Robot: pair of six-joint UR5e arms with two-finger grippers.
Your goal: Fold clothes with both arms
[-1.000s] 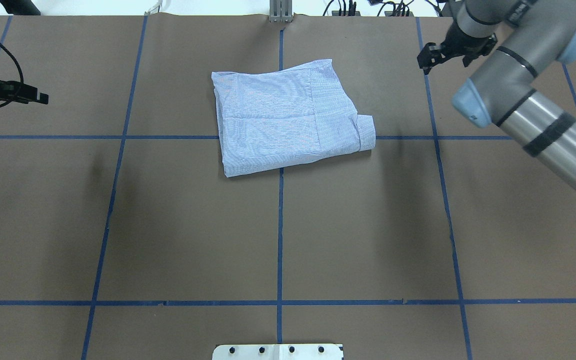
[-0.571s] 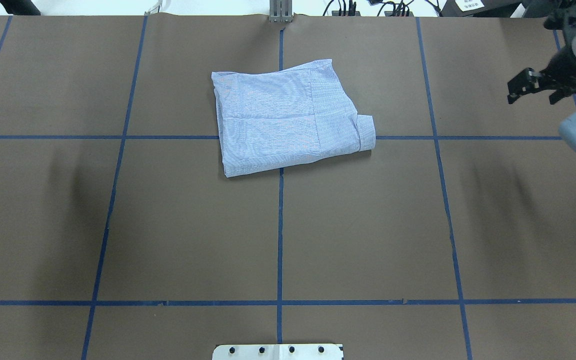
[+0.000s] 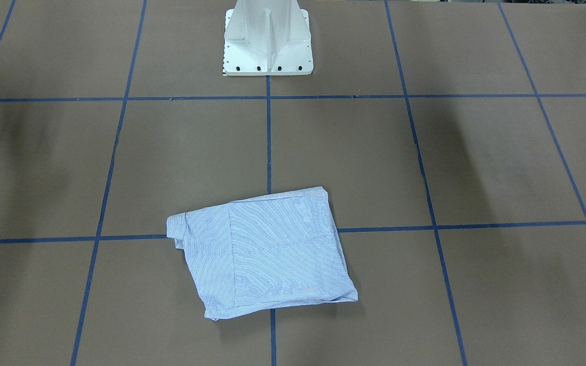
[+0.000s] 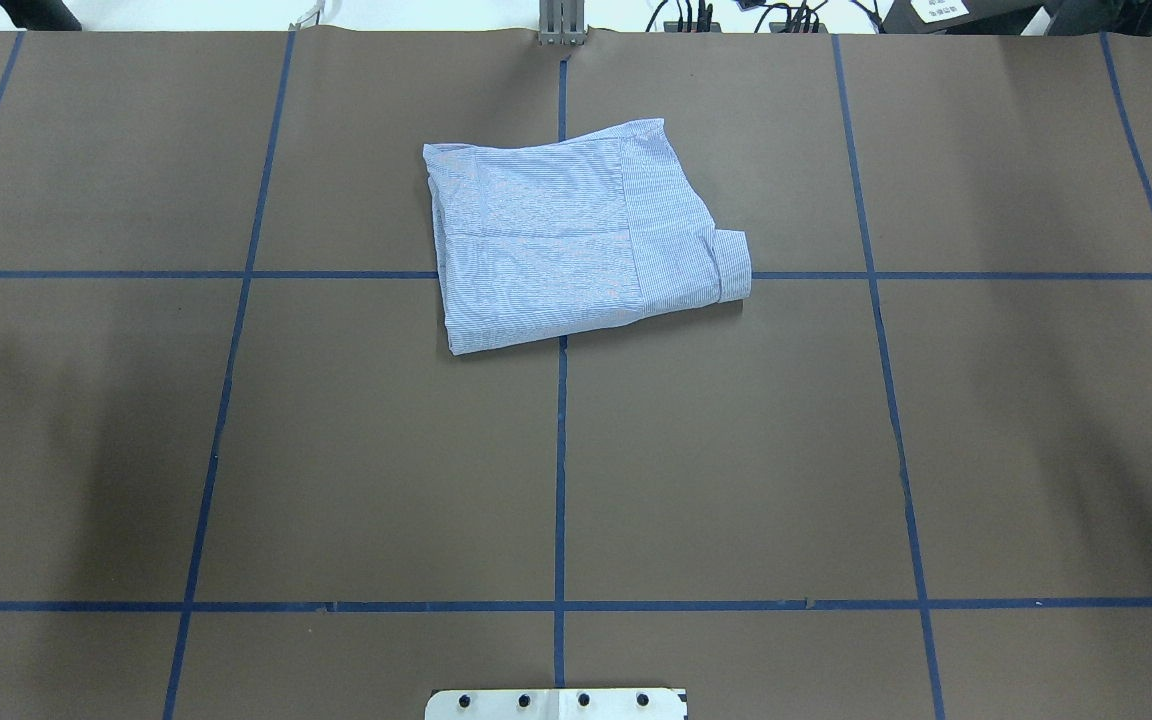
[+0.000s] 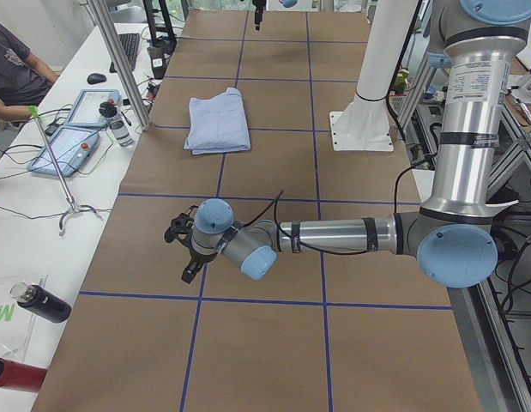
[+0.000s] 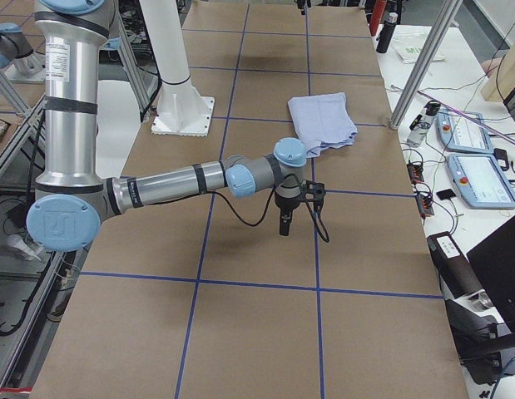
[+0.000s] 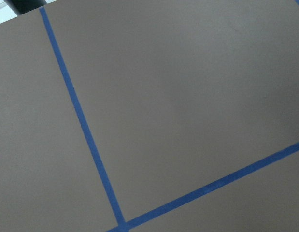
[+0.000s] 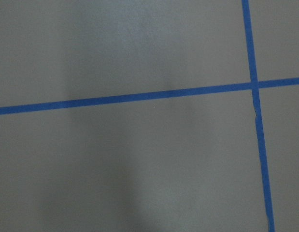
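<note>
Mostly brown table [image 4: 736, 450], blue tape grid [image 4: 560, 480], folded shirt [image 4: 556, 240], white side desk [image 5: 8, 225]

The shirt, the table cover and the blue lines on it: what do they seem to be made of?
The shirt looks like thin woven cloth, matte: fine stripes, soft folds. The table cover is probably brown paper, matte, a thin flat sheet. The lines look like stuck-on tape, with small breaks.

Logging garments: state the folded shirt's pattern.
The shirt has fine blue and white stripes; overhead view.
</note>
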